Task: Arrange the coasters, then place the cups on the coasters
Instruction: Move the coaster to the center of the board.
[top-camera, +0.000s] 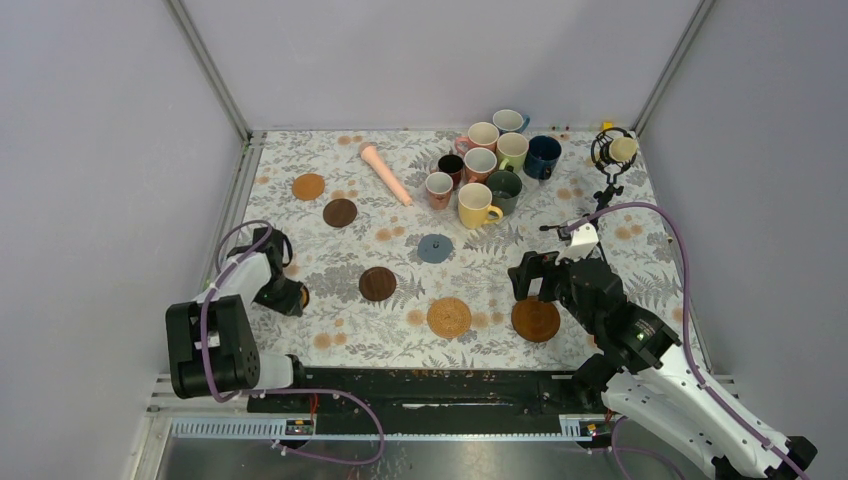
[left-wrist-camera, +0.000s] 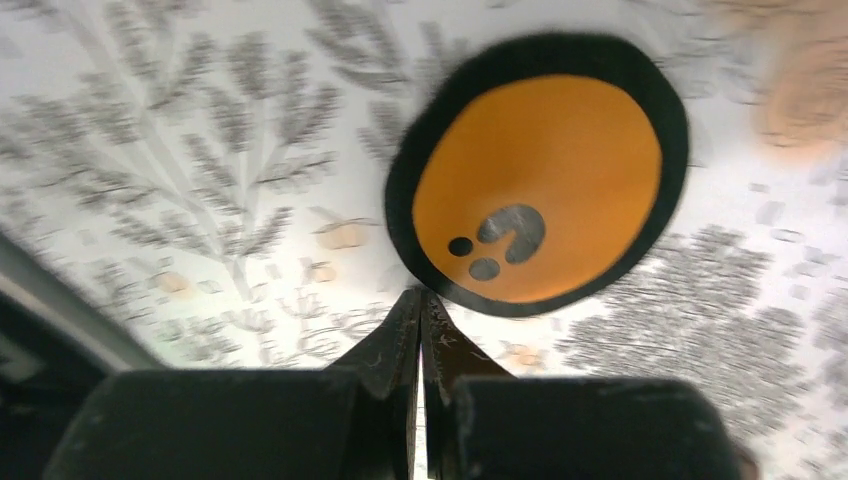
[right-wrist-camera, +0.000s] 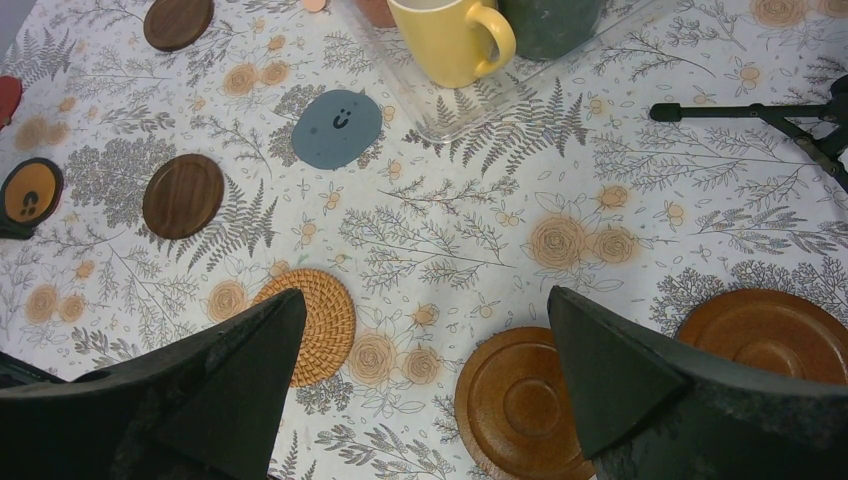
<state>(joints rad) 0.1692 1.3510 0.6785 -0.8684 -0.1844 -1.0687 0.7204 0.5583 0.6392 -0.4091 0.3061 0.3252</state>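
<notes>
orange coaster (left-wrist-camera: 540, 190) with black rim is held by its rim in the clenched left gripper (left-wrist-camera: 421, 294); right gripper (right-wrist-camera: 425, 300) gapes wide.

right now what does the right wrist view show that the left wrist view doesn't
Only the right wrist view: the open right gripper, a yellow mug, a grey-blue coaster, a tan woven coaster and an orange wood coaster. Only the left wrist view: the left gripper close up, shut. Both: the black-rimmed orange coaster, with the left tips at its rim, and the floral tablecloth.
</notes>
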